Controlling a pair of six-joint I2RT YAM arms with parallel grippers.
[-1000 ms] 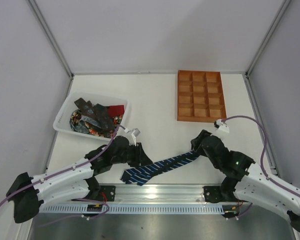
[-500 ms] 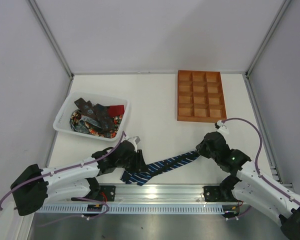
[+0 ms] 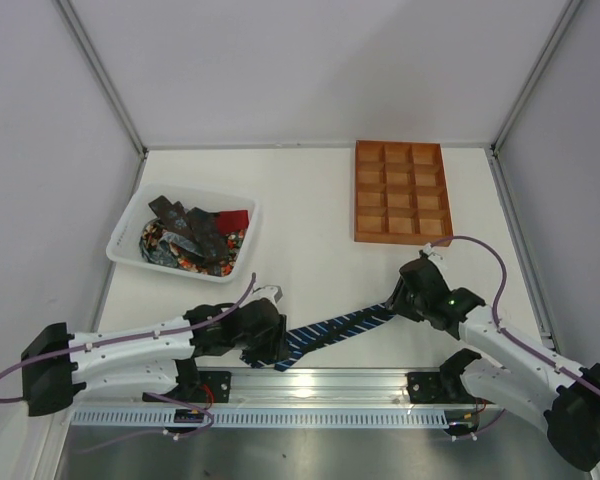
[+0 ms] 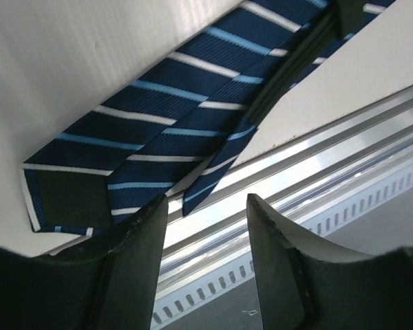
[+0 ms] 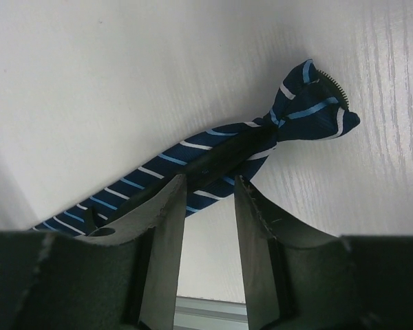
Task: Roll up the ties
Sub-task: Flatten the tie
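Note:
A navy tie with light-blue stripes (image 3: 340, 326) lies slantwise near the table's front edge. My left gripper (image 3: 272, 345) hovers over its wide end. In the left wrist view the gripper (image 4: 208, 206) is open, nothing between its fingers, and the folded wide end (image 4: 172, 124) lies just past the fingertips. My right gripper (image 3: 408, 296) is at the narrow end. In the right wrist view it (image 5: 206, 182) is open over the tie's narrow strip, with the bunched narrow end (image 5: 310, 113) just beyond the tips. Several other ties (image 3: 190, 240) lie heaped in the basket.
A white plastic basket (image 3: 130, 222) stands at the left. An orange-brown compartment tray (image 3: 401, 238) sits at the back right. A metal rail (image 3: 320, 385) runs along the table's near edge, right below the tie's wide end.
My left gripper slid slightly left and toward the near edge, covering the tie's wide end, and its jaws widened. The right wrist shifted slightly at the narrow end.

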